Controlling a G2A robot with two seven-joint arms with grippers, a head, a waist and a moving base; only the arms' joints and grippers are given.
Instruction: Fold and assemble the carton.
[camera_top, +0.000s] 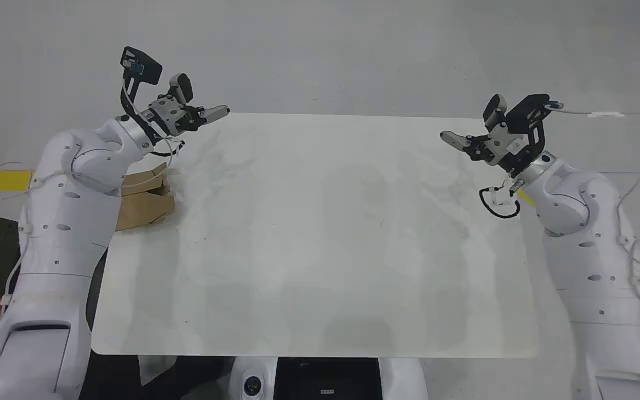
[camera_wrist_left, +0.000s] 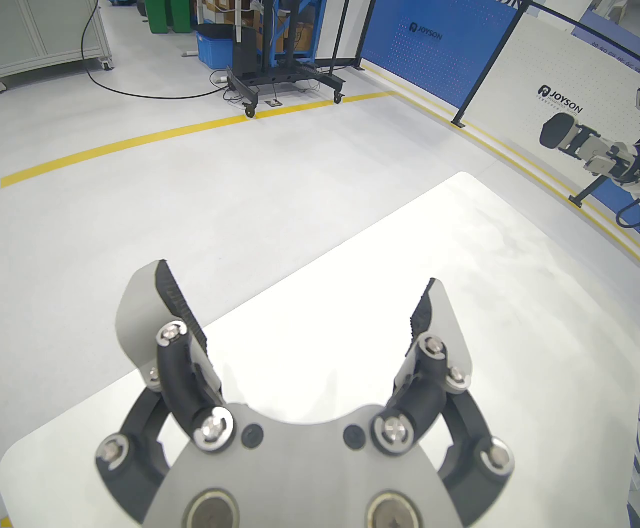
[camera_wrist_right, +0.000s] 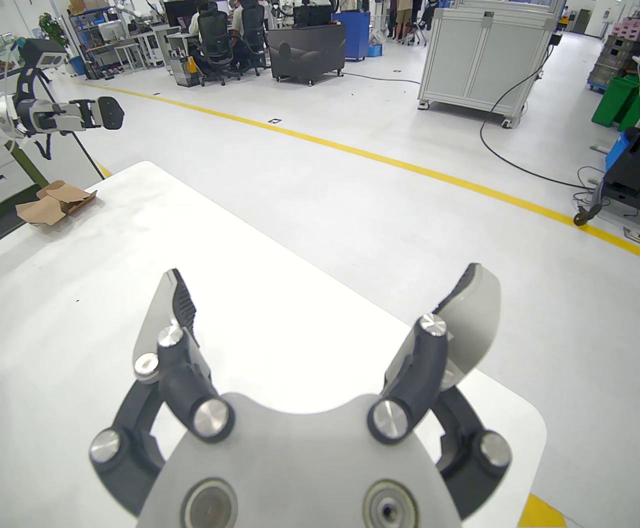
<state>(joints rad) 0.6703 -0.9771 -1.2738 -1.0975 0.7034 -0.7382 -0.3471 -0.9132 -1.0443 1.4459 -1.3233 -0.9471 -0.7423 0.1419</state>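
Observation:
A brown cardboard carton (camera_top: 148, 198) lies at the table's left edge, partly under my left arm, its flaps loose and unfolded; the right wrist view has the carton (camera_wrist_right: 52, 204) far off by the table's far side. My left gripper (camera_top: 212, 113) hangs open over the table's back left corner with nothing between its fingers (camera_wrist_left: 170, 300). My right gripper (camera_top: 452, 140) hangs open over the back right corner, empty as well, its fingers (camera_wrist_right: 177, 300) spread wide. Both grippers are far from the carton.
The white table (camera_top: 320, 250) has rounded corners and floor beyond every edge. In the left wrist view the other arm's gripper (camera_wrist_left: 565, 135) is far off; in the right wrist view the left gripper (camera_wrist_right: 102, 114) hovers above the carton's side.

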